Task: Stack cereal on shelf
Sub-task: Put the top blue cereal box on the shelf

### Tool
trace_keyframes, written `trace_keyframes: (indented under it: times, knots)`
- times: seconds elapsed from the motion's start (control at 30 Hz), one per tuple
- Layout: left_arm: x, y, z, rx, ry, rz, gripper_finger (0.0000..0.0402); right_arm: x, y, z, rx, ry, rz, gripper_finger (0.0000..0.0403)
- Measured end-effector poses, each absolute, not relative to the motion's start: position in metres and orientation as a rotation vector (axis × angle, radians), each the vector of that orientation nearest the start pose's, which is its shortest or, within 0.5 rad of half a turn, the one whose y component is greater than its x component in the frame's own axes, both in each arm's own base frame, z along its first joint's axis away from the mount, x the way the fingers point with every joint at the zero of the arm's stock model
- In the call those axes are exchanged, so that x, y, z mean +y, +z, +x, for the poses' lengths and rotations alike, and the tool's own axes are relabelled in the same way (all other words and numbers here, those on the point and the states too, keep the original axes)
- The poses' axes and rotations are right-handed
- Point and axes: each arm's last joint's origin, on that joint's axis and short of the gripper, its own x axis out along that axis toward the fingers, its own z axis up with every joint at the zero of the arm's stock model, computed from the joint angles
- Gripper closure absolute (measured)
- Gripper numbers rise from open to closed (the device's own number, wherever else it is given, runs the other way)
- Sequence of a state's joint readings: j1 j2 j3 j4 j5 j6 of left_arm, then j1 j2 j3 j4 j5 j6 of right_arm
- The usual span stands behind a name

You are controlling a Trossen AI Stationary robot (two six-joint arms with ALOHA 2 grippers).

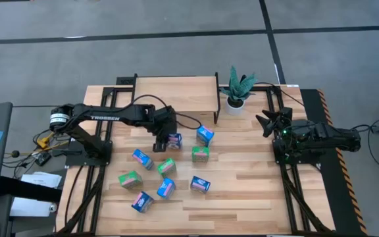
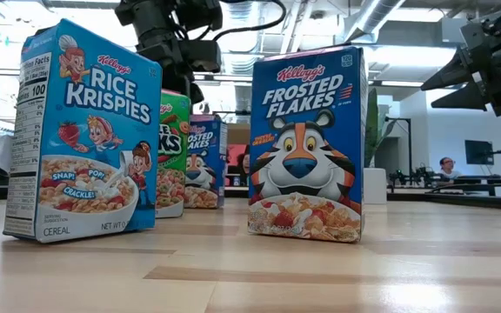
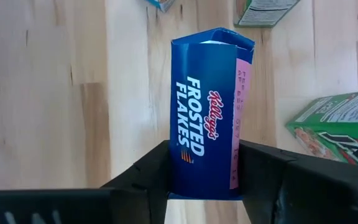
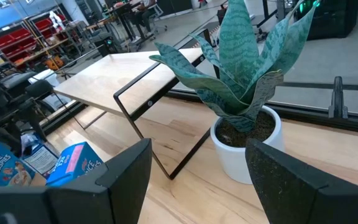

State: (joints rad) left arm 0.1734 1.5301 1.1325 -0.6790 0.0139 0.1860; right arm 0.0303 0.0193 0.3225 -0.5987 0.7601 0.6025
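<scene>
The left gripper point(image 1: 170, 139) is over the middle of the desk point(image 1: 242, 191), in front of the shelf point(image 1: 176, 92). Its jaws stand one on each side of an upright blue Frosted Flakes box point(image 3: 205, 112), and in the left wrist view both dark fingers point(image 3: 145, 171) press against the box's lower sides, so the jaws are grasping it. The box's top flap is slightly open, and a pink side panel shows along one edge.

The shelf, a light-wood board on thin black legs, sits at the far edge of the desk with nothing on it. Beside it, towards the right arm, stands a potted plant point(image 1: 237, 89) in a white pot.

The other cereal boxes are scattered on the desk in front of the shelf: a blue one point(image 1: 204, 135) and a green one point(image 1: 201, 154) just to the right of the held box, and more blue and green ones nearer the front edge, among them a green box point(image 1: 129, 179) and a blue box point(image 1: 200, 184). In the low view a Rice Krispies box point(image 2: 85, 135) and another Frosted Flakes box point(image 2: 307, 143) stand upright close to the camera.

The right gripper point(image 1: 268, 122) waits at the right side of the desk near the plant, with its jaws released and wide apart.
</scene>
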Motion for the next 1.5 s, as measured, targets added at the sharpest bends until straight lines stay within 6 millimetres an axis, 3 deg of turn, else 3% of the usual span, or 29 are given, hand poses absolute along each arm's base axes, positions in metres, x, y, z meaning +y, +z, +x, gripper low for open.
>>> trace_keyframes:
  times: [0.2,0.47,0.7,0.97,1.17,1.3,1.5]
  knots:
    - [0.055,0.286,0.306,1.031,0.127,0.051,0.0264,-0.018,0.213,0.057,0.052,-0.781,0.456,0.0117]
    - [0.063,0.373,0.312,0.812,0.264,0.163,0.0264,-0.018,0.213,0.057,0.052,-0.781,0.455,0.0117]
    - [0.095,0.415,0.307,0.676,0.342,0.237,0.0263,-0.018,0.213,0.057,0.052,-0.781,0.455,0.0117]
    - [0.15,0.44,0.318,0.686,0.376,0.201,0.0263,-0.018,0.213,0.057,0.056,-0.78,0.454,0.0117]
    - [0.188,0.442,0.337,0.706,0.357,0.157,0.0263,-0.018,0.212,0.057,0.061,-0.781,0.452,0.0117]
    - [0.207,0.427,0.354,0.745,0.348,0.181,0.0263,-0.018,0.212,0.057,0.061,-0.781,0.452,0.0117]
    - [0.225,0.399,0.365,0.819,0.299,0.189,0.0263,-0.018,0.213,0.057,0.06,-0.78,0.453,0.0117]
